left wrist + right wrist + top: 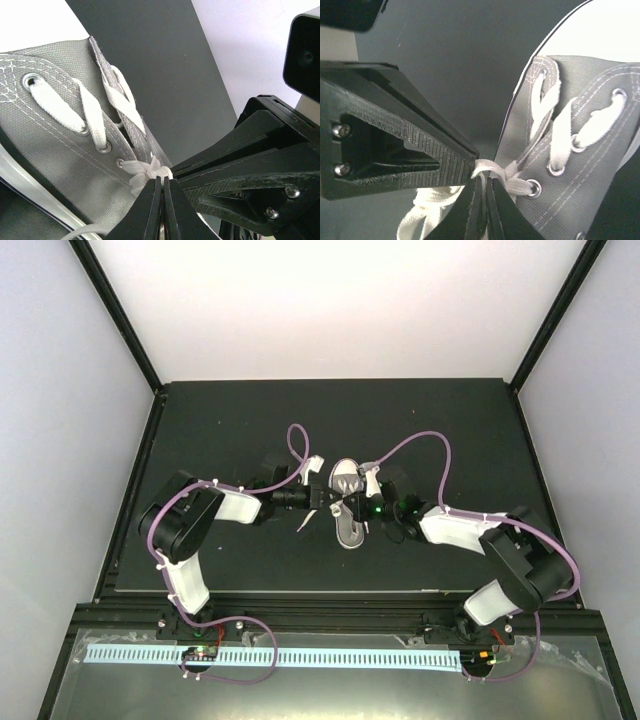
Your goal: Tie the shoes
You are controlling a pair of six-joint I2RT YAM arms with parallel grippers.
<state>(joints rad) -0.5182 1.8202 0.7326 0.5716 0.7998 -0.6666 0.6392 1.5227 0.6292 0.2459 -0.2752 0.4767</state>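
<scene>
Grey canvas sneaker (50, 110) on black worktop (250, 420); we have the left jaws pinched shut and the right ones starting to open on its white laces (92, 117) at the crossing, likely to cinch a knot.

A matt black board (330, 420) forms the floor of the enclosure. Behind the board rises a plain white back wall (340, 300), with pale side walls to the board's left (50, 440) and right (600, 440). A black left post (115, 310) and right post (560, 310) slant up from the board's far corners. In front of the board runs a black rail (330, 615), then a pale slotted strip (330, 655) on a shiny sheet (330, 700)
</scene>
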